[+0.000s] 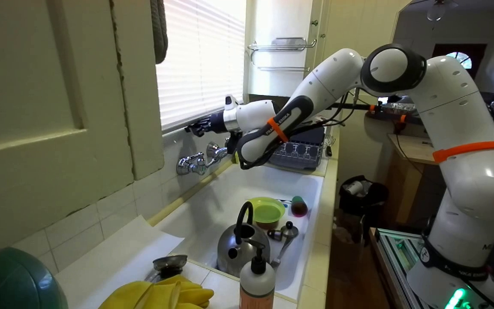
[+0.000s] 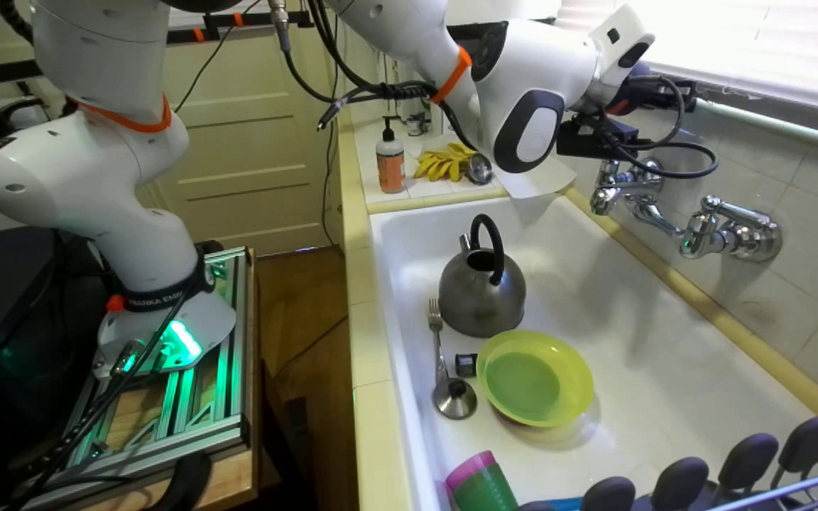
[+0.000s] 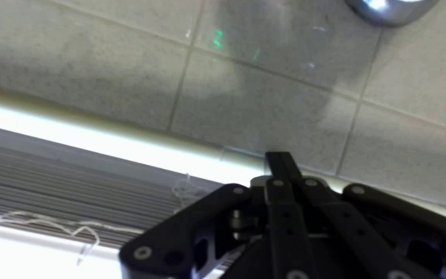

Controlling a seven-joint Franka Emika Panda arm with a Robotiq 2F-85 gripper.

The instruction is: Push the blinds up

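Fingers (image 3: 275, 164) look pinched together in the wrist view, which also catches white cord (image 3: 43, 220) by the blinds (image 3: 52, 174). Kettle (image 2: 481, 301) only shows in both exterior views.

A white, thin-slatted horizontal window blind (image 1: 204, 60) is hanging lowered at upper centre in an exterior view. Its bottom slats (image 3: 52, 182) are lying closely stacked.

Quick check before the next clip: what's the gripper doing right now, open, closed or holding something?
Black two-fingered gripper: closed in the wrist view, with nothing visible in its grip.
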